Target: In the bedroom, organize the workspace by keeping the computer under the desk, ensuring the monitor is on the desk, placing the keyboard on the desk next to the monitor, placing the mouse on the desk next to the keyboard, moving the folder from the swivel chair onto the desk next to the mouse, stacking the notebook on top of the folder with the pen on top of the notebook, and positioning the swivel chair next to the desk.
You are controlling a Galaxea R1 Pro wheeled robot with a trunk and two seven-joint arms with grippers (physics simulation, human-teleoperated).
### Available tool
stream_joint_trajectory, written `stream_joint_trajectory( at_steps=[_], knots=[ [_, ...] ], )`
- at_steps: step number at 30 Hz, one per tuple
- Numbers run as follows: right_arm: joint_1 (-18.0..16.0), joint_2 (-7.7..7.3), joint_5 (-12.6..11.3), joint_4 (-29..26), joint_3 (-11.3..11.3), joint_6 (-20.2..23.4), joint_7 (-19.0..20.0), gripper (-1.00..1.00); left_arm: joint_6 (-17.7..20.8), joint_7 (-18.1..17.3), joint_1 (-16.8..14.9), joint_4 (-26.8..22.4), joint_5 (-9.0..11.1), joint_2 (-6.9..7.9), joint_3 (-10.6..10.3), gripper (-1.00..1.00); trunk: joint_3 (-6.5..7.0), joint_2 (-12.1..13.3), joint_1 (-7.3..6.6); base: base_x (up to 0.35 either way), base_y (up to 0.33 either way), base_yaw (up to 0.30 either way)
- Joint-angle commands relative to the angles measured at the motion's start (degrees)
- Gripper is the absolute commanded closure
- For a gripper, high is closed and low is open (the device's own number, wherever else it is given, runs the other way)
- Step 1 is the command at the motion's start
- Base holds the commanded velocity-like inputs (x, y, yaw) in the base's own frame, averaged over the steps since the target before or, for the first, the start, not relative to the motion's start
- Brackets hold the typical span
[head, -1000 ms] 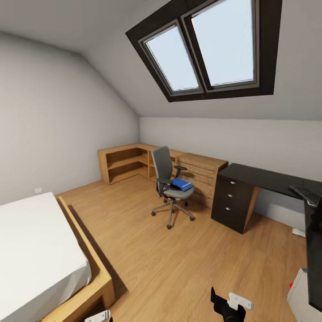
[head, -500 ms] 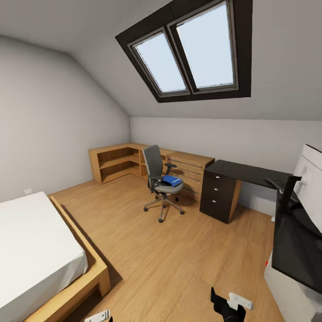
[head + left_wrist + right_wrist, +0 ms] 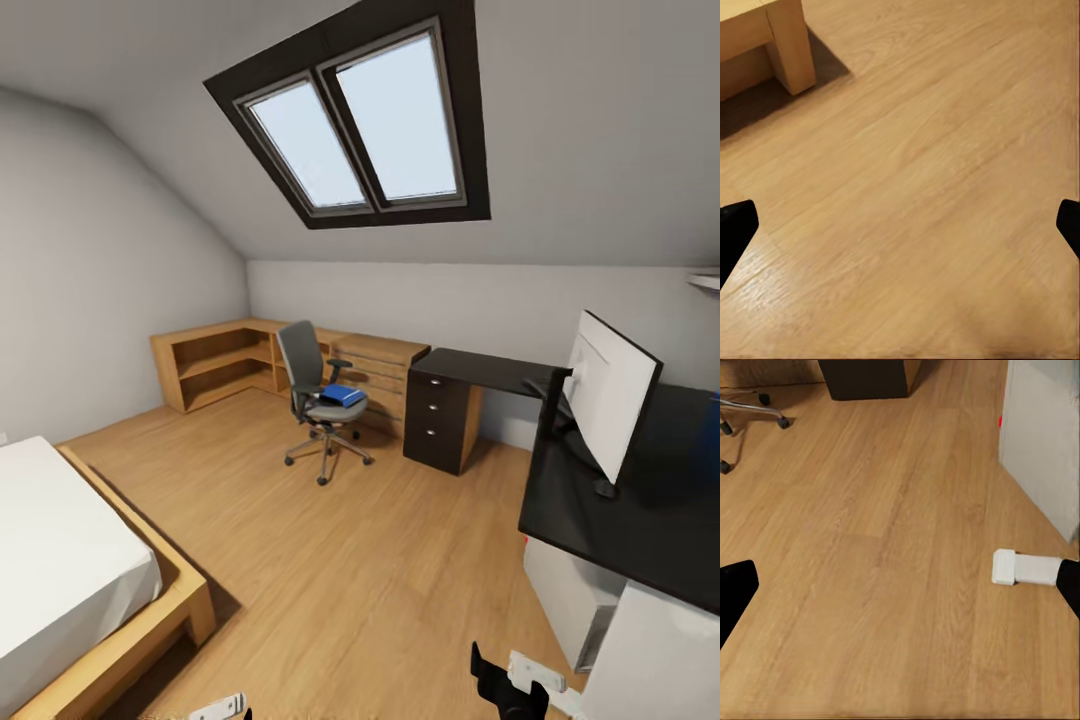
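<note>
The swivel chair (image 3: pixel 318 398) stands on the wood floor in front of a light wooden chest, left of the desk's drawer unit (image 3: pixel 438 420). The blue folder (image 3: pixel 342 395) lies on its seat. The glossy black desk (image 3: pixel 640 510) runs along the far wall and turns toward me at the right. On it stands the monitor (image 3: pixel 612 395). Under the near wing sits the light grey computer (image 3: pixel 568 592), also seen close by as the computer (image 3: pixel 1044 442). My left gripper (image 3: pixel 900 229) and right gripper (image 3: pixel 900 592) hang open over bare floor, nothing between the fingers. I cannot make out the keyboard, mouse, notebook or pen.
A bed (image 3: pixel 70 580) with a wooden frame fills the near left; its corner post (image 3: pixel 789 45) is near my left arm. Low wooden shelves (image 3: pixel 215 362) line the far corner. A small white block (image 3: pixel 1024 568) lies on the floor by the computer.
The camera has swung right, so everything has slid left in the picture. The monitor has come fully into view, the desk's near wing only partly. Both grippers hold the same pose.
</note>
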Motion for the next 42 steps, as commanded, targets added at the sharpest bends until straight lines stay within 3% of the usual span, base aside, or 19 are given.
stream_joint_trajectory(
  at_steps=[1, 20, 28, 32, 36, 42],
  knots=[
    [-0.06, 0.04, -0.58, 0.1, 0.38, -0.19, 0.0, -1.0, -0.15, 0.1, -0.02, 0.0, -0.06, -0.03, 0.16, -1.0, -0.11, -0.05, -0.03, -0.308, -0.151, -0.241],
    [-0.07, 0.1, -0.49, 0.11, 0.38, -0.18, 0.04, -1.0, -0.15, 0.1, -0.03, 0.0, -0.06, -0.03, 0.16, -1.0, -0.65, -0.05, -0.03, -0.294, -0.18, -0.106],
    [-0.09, -0.02, -0.28, 0.04, 0.44, -0.21, 0.12, -1.0, -0.24, 0.1, -0.02, 0.0, -0.06, -0.03, 0.19, -1.0, -0.65, -0.05, -0.03, -0.078, -0.048, -0.001],
    [-0.08, -0.13, 1.5, 0.0, 1.39, -0.07, 0.19, -1.0, -0.24, 0.1, -0.04, 0.0, -0.06, -0.03, 0.17, -1.0, -0.65, -0.05, -0.03, -0.005, -0.003, 0.0],
    [-0.1, -0.26, 5.14, -0.14, 3.27, 1.12, -0.1, -1.0, -0.24, 0.1, -0.03, 0.0, -0.06, -0.03, 0.17, -1.0, -0.65, -0.05, -0.03, -0.002, -0.001, 0.0],
    [-0.17, -0.3, 7.12, -5.15, 4.15, 9.93, -0.21, -1.0, -0.24, 0.1, -0.02, 0.0, -0.06, -0.03, 0.16, -1.0, -0.65, -0.05, -0.03, 0.0, 0.0, 0.0]
  ],
)
